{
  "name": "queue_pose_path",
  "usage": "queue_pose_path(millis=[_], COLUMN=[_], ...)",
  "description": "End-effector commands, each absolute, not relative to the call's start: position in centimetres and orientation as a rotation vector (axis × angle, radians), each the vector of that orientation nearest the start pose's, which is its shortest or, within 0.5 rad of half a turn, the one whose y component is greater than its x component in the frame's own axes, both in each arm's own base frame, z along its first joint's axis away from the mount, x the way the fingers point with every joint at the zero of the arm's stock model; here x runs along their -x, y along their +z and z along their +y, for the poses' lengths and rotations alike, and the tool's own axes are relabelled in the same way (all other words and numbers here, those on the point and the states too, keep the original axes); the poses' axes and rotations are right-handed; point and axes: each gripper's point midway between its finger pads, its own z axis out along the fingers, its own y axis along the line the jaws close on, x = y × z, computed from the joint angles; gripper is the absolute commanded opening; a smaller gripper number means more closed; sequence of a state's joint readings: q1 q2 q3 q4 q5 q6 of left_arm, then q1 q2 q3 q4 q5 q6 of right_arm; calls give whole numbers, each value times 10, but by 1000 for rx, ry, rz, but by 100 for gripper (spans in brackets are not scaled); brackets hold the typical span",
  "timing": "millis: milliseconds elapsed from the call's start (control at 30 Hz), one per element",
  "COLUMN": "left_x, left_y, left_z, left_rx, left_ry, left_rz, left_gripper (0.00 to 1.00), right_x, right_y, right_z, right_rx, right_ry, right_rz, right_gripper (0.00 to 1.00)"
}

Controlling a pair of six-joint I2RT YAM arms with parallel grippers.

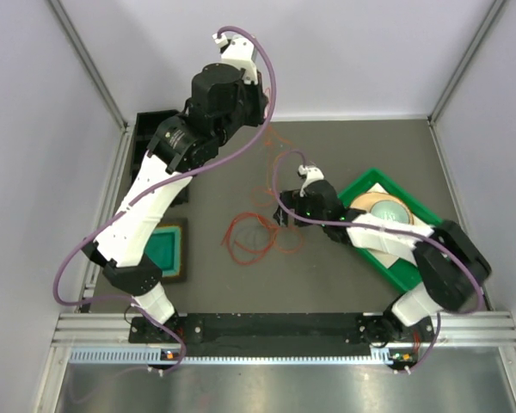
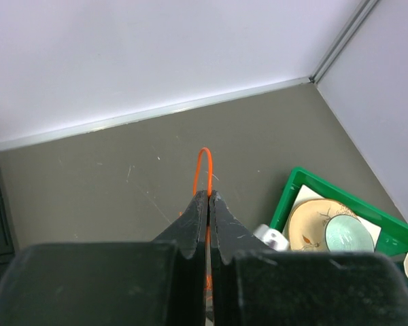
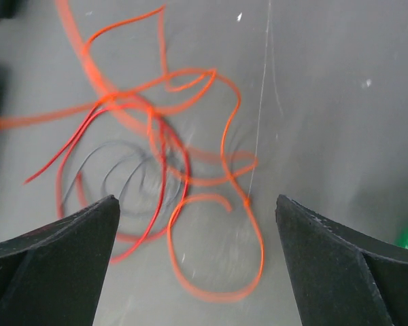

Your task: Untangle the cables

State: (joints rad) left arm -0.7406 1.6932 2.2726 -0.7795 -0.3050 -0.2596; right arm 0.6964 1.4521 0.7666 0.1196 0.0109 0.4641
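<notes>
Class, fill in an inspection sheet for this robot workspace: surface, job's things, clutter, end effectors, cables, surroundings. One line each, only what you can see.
Surface: grey-brown table, lightly scratched.
Job's things: tangle of orange cables mid-table, one thin dark cable among them; not yet separated.
Clutter: green tray holding a plate and a bowl; teal square item; black container.
End effectors: left end effector shut on an orange loop, raised above the table; right end effector open over the tangle.
Cables: purple hoses run along both arms.
Surroundings: pale walls; metal rail at the near edge.
</notes>
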Motion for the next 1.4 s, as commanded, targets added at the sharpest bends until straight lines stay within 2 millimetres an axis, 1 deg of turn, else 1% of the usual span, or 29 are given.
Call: queue_pose_path(millis=[0, 33, 67, 100, 167, 200, 233, 333, 400, 433, 467, 533, 567, 600, 700, 800, 900, 933, 1000, 1033, 1100, 1133, 1167, 1200, 1233, 1267, 1300, 1333, 1367], left_x=[-354, -352, -351, -350, -346, -346, -345, -344, -344, -348, -351, -360, -363, -368, -379, -387, -389, -392, -399, -403, -412, -415, -417, -424, -426, -429, -435, -436, -437], left_y=[502, 505, 505, 506, 507, 509, 510, 513, 514, 513, 509, 510, 506, 509, 500, 487, 478, 468, 456, 442, 422, 403, 392, 378, 359, 349, 336, 318, 307], left_z=[-266, -265, -265, -264, -260, -257, -253, -237, -227, -217, -213, -194, -191, -179, -166, -165, -168, -169, -171, -174, -181, -187, -189, -193, -195, -197, -201, -204, -208], left_rx=[-173, -170, -168, -164, -159, -152, -142, -96, -76, -49, -40, 7, 11, 39, 62, 55, 38, 36, 35, 26, 19, 2, -2, -4, -13, -16, -22, -36, -40], left_ry=[-505, -511, -515, -519, -519, -514, -504, -451, -415, -385, -373, -350, -357, -345, -325, -319, -324, -316, -308, -303, -307, -308, -307, -298, -285, -281, -279, -284, -293], left_rz=[1696, 1691, 1691, 1691, 1688, 1685, 1681, 1672, 1663, 1660, 1669, 1662, 1669, 1657, 1675, 1705, 1709, 1729, 1751, 1781, 1819, 1861, 1882, 1907, 1945, 1960, 1975, 2012, 2032], left_gripper=[0, 0, 0, 0, 0, 0, 0, 0, 0, 0, 0, 0, 0, 0, 0, 0, 0, 0, 0, 0, 0, 0, 0, 0, 0, 0, 0, 0, 0], right_x=[-351, -364, -369, -374, -385, -388, -394, -404, -402, -399, -397, -389, -386, -382, -373, -369, -376, -386, -398, -405, -418, -421, -425, -426, -425, -424, -423, -421, -420], right_y=[125, 121, 122, 125, 144, 153, 167, 210, 250, 270, 284, 327, 340, 364, 404, 434, 434, 420, 405, 392, 356, 343, 324, 302, 289, 272, 247, 228, 217], right_z=[303, 305, 308, 310, 315, 315, 314, 303, 296, 296, 295, 290, 288, 283, 278, 277, 285, 292, 295, 297, 300, 301, 303, 301, 302, 303, 302, 300, 298], right_rx=[183, 151, 129, 103, 73, 55, 39, 53, 83, 96, 103, 111, 109, 94, 69, 52, 65, 66, 51, 43, 19, 13, 7, -16, -19, -32, -36, -47, -76], right_ry=[630, 593, 585, 592, 606, 609, 597, 518, 511, 534, 544, 579, 594, 615, 697, 759, 778, 768, 765, 761, 755, 751, 746, 748, 756, 766, 753, 743, 751], right_rz=[2051, 2056, 2049, 2038, 1988, 1964, 1929, 1842, 1751, 1704, 1674, 1586, 1560, 1513, 1429, 1378, 1385, 1418, 1460, 1491, 1569, 1602, 1644, 1694, 1727, 1769, 1830, 1889, 1925], right_gripper=[90, 85, 78, 62, 42, 14, 0, 0, 0, 0, 0, 0, 0, 0, 0, 0, 0, 0, 0, 0, 0, 0, 0, 0, 0, 0, 0, 4, 26])
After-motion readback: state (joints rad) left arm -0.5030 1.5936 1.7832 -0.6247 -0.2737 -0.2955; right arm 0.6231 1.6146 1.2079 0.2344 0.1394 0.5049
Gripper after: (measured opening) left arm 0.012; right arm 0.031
